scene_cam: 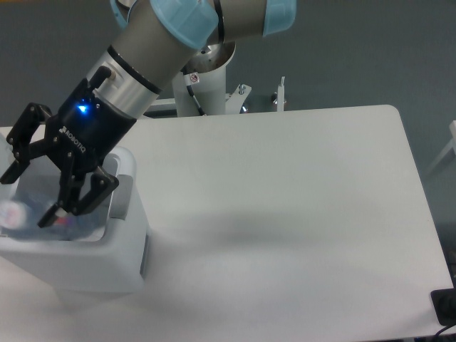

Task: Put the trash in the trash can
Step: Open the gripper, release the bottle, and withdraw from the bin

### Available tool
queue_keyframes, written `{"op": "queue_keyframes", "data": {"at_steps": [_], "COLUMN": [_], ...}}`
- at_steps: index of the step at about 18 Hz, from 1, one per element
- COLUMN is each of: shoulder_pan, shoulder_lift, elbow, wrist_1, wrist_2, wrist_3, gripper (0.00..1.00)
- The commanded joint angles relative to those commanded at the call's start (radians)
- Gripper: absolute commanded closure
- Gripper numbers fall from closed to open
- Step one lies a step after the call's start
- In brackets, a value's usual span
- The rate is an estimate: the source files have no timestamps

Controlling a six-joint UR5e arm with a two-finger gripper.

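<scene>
- Hovering over the open trash can (125, 267) at the desk's (285, 214) left edge: tool (30, 194), fingers spread, empty.
- Bottle (21, 214) lies blurred inside the can.
- Pouch: can't make it out.

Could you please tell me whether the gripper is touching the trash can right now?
Cannot tell. In the camera view, the open gripper hangs over the trash can opening, overlapping its rim, but no plain contact or gap shows.

Smooth white plastic trash can (107, 274), matt white table (285, 199), matt black claw (32, 189).
</scene>
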Motion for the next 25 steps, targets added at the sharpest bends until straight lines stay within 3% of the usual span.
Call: {"op": "queue_keyframes", "data": {"at_steps": [5,11,14,19,21,25], "shoulder_pan": [0.023,0.182,0.286,0.454,0.486,0.495], "shoulder_lift": [-0.002,-0.009,-0.009,-0.009,-0.021,-0.037], "elbow": [0.0,-0.024,-0.067,-0.192,-0.206,-0.19], "wrist_1": [0.0,-0.002,0.0,-0.003,-0.005,-0.008], "wrist_2": [0.0,0.002,0.003,0.005,0.055,0.298], "wrist_3": [-0.002,0.002,0.008,0.179,0.19,0.207], "gripper": [0.0,0.0,0.0,0.0,0.0,0.0]}}
